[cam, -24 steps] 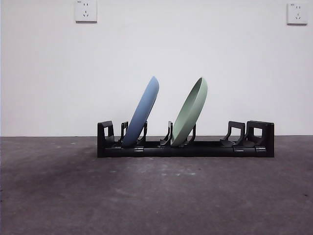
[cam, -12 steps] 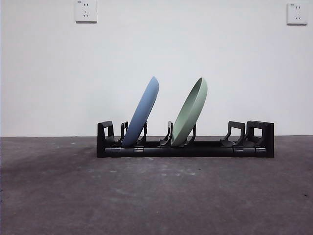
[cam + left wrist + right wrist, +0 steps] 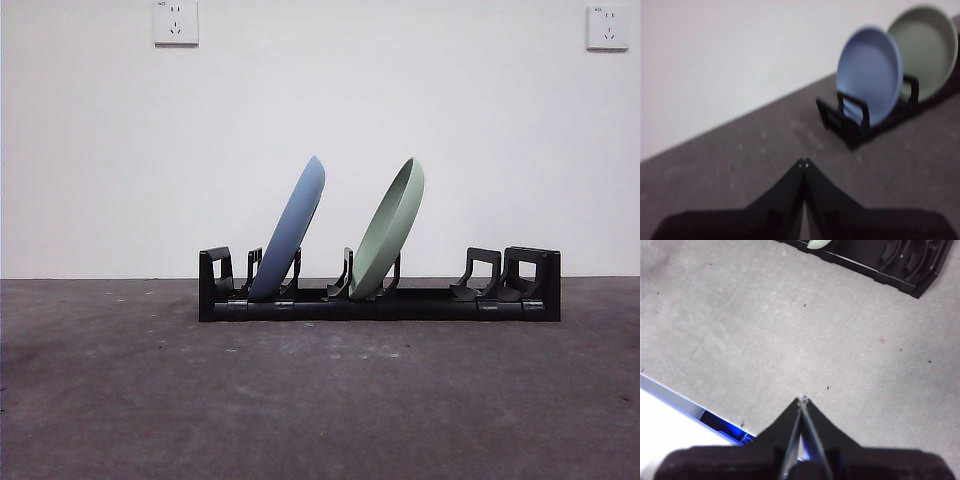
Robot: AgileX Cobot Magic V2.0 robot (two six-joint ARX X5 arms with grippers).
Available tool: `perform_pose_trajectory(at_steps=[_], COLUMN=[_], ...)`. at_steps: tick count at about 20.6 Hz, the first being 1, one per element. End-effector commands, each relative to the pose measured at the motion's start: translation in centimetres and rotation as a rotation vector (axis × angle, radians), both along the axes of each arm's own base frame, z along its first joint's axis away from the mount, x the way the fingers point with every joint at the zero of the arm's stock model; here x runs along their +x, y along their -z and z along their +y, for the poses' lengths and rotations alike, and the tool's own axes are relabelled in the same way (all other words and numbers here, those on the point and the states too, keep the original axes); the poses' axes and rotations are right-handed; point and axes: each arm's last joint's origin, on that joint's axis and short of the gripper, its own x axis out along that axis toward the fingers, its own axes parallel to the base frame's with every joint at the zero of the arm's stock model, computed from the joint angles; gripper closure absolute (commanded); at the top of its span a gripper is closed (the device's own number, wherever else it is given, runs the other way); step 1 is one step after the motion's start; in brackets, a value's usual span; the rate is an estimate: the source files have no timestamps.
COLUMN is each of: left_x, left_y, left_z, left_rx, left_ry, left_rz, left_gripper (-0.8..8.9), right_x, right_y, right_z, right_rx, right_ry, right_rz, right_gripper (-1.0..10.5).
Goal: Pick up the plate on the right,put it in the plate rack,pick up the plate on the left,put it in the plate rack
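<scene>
Plate rack [image 3: 380, 295] already holds blue plate [image 3: 290, 230] and green plate [image 3: 390, 230]; your left gripper [image 3: 803, 162] and right gripper [image 3: 802, 400] both clear, jaws pressed together.

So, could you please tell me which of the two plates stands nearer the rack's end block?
The blue plate: it leans in the first slot beside the plate rack's left end block, while the green plate sits mid-rack.
</scene>
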Motion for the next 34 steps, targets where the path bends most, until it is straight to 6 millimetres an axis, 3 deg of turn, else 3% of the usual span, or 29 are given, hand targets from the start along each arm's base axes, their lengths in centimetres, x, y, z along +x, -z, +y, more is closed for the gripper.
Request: perform_pose_trajectory(at_steps=[1, 7, 27, 30, 34], left_x=[-0.1, -0.5, -0.3, -0.3, -0.3], left_y=[2.5, 6.5, 6.9, 7.0, 7.1], left_z=[0.2, 0.3, 0.5, 0.5, 0.5], left_rx=[-0.045, -0.108, -0.111, -0.11, -0.11], left_ry=[-0.064, -0.11, -0.148, -0.149, -0.149], left_rz=[0.001, 0.075, 0.133, 0.143, 0.147], left_gripper=[8.14, 8.14, 8.14, 8.14, 8.14], right_x=[-0.1, -0.1, -0.1, -0.2, -2.1], right_y=[0.3, 0.3, 0.3, -0.9, -4.2], right_z=[-0.1, -0.1, -0.1, -1.2, -3.7], right_rx=[-0.013, -0.013, -0.03, -0.047, 0.23], right_ry=[0.006, 0.005, -0.012, 0.007, 0.044], right_rz=[0.027, 0.026, 0.01, -0.18, -0.552], right_gripper=[9.4, 9.5, 9.4, 9.5, 9.4])
